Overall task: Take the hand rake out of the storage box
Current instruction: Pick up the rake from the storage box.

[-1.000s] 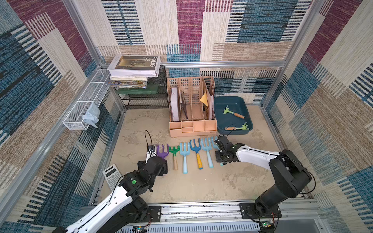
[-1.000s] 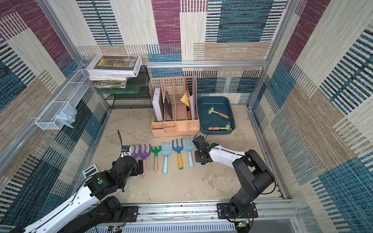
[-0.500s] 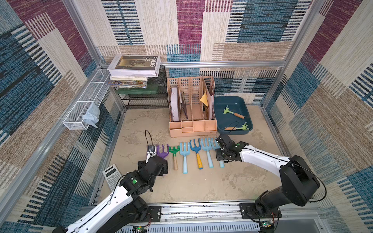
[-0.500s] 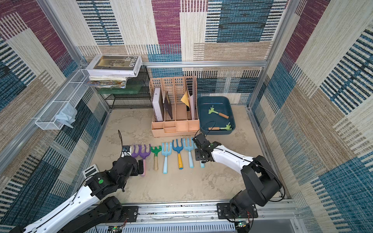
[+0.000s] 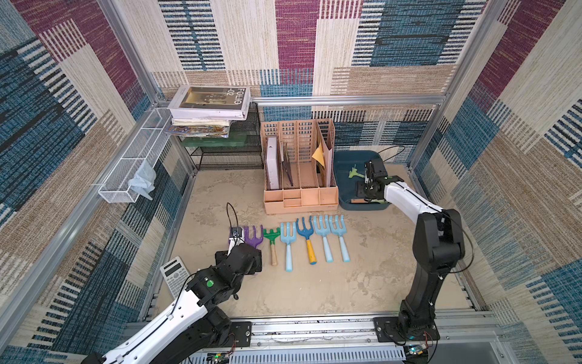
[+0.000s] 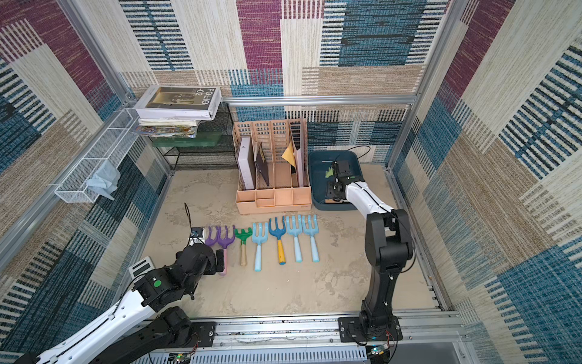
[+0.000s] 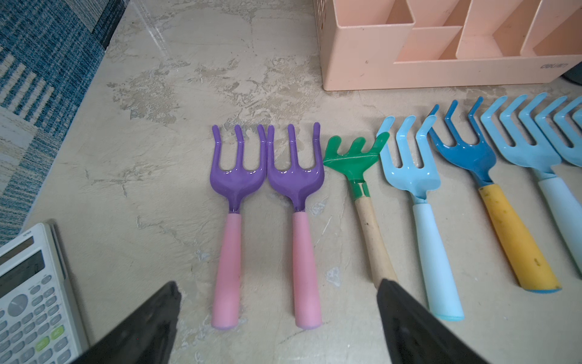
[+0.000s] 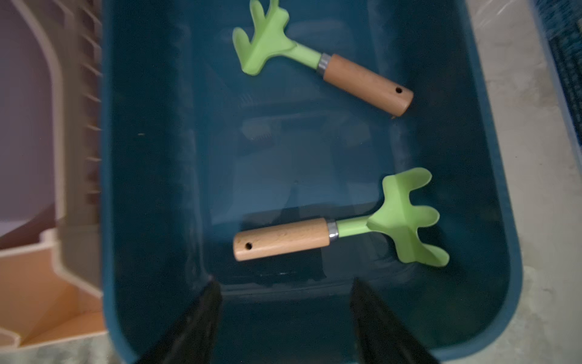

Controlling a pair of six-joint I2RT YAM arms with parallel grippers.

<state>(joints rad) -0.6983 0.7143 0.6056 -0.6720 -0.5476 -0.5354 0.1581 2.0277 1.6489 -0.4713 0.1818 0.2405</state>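
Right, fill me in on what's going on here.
The right gripper hangs open over the storage box, where two light green hand rakes lie untouched. Seven rakes lie in a row on the table. The left gripper hovers open, empty, above the purple pair.

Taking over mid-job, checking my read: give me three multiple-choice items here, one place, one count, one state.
1. The right gripper is above: A the storage box; B the calculator; C the file organiser.
2. Number of hand rakes in that box: A none; B two; C four.
3. The right gripper is: A shut on a rake; B open and empty; C shut and empty.
Key: 1 A, its wrist view looks straight into the box. 2 B, two green heads on wooden handles. 3 B, fingers apart, nothing between.
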